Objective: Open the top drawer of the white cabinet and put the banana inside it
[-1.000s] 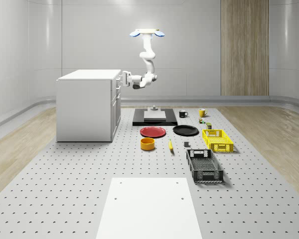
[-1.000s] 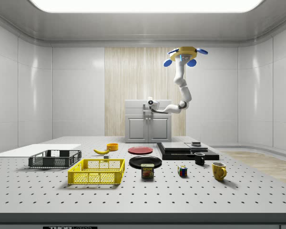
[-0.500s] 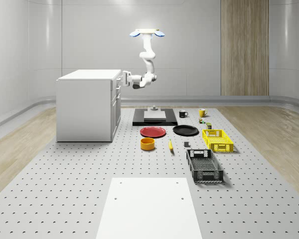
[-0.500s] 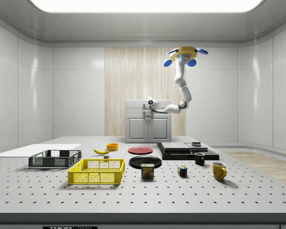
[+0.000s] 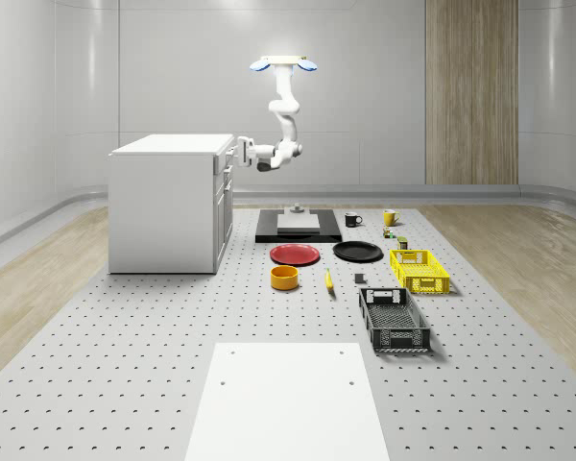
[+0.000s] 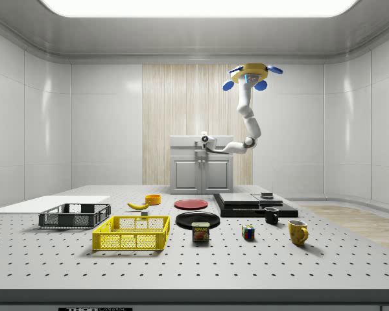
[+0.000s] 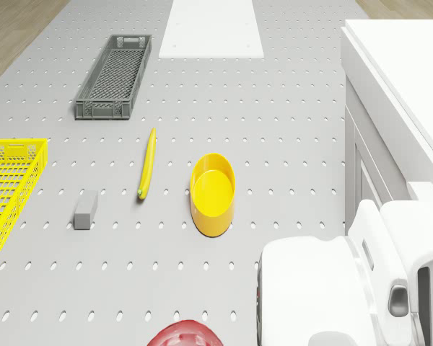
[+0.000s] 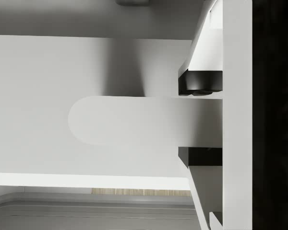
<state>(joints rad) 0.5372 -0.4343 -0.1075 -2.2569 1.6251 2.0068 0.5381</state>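
The white cabinet (image 5: pixel 163 202) stands at the whole-scene view's left on the table. The drone (image 5: pixel 283 63) hovers high beside its drawer side, over the black platform. The arm reaches down to the top drawer (image 5: pixel 227 158), where my gripper (image 5: pixel 238 151) sits. In the wrist view the gripper (image 8: pixel 200 120) has its black pads (image 8: pixel 200 82) closed against both sides of the drawer handle (image 8: pixel 129 120). The banana (image 5: pixel 328 279) lies flat on the table, next to the orange bowl, far from the gripper. In the drone view the banana (image 7: pixel 147 163) lies between the bowl and a small grey block.
On the table lie an orange bowl (image 5: pixel 284 278), a red plate (image 5: pixel 295 254), a black plate (image 5: pixel 357 252), a yellow basket (image 5: pixel 420 270), a grey basket (image 5: pixel 394 319) and a black platform (image 5: pixel 298 225). A white mat (image 5: pixel 286 399) covers the near end.
The arm's elbow shows no shift in the whole-scene view. The gripper stays at the drawer handle and the banana has not moved.
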